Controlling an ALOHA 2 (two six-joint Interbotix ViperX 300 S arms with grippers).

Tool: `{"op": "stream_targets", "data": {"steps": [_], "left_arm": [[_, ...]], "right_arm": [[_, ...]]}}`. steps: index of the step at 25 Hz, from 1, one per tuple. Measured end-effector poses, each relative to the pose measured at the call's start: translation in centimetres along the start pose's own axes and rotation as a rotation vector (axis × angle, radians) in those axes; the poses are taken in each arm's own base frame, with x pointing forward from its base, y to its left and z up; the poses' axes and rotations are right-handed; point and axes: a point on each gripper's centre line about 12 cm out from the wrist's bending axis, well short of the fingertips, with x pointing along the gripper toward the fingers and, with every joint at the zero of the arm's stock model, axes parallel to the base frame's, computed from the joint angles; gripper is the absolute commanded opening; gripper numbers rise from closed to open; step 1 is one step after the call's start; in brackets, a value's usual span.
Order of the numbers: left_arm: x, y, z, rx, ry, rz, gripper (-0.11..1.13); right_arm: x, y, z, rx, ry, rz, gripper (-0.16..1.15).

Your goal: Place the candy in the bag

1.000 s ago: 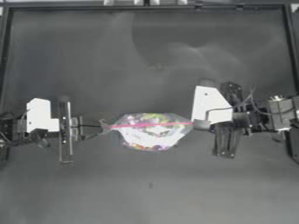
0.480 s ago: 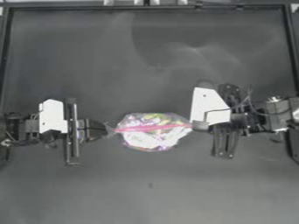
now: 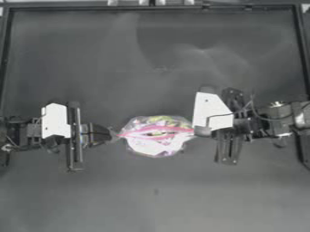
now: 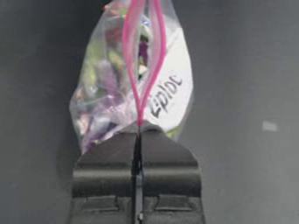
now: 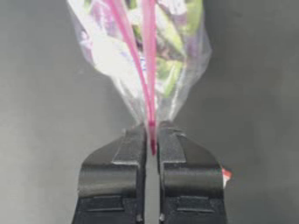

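Note:
The clear bag (image 3: 156,136) with a pink seal strip and colourful sweets inside lies at the table's middle, held between both arms. My left gripper (image 3: 113,134) is shut on the bag's left end, seen close up in the left wrist view (image 4: 139,129). My right gripper (image 3: 196,131) is shut on its right end (image 5: 151,129). The two pink seal strips bow apart in the bag (image 4: 105,87), so its mouth gapes slightly. A small red-and-white bit, apparently the candy (image 5: 227,175), peeks out beside the right jaw; the top view hides it.
Dark table surface (image 3: 157,59) surrounds the bag on all sides. A raised frame edge (image 3: 157,7) runs along the far side. Nothing else lies on the table.
My left arm has moved right toward the bag's middle. The bag has bunched shorter between the grippers and its seal strips have spread. The right arm has moved a little left.

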Motion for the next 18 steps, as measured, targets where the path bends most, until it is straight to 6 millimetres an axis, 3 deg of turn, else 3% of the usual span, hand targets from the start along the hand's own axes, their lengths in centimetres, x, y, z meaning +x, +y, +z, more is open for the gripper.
{"op": "stream_targets", "data": {"steps": [18], "left_arm": [[0.0,0.2,0.4,0.001,-0.031,0.007,0.16]], "right_arm": [[1.4,0.5,0.8,-0.007,-0.021,0.015,0.29]]}}
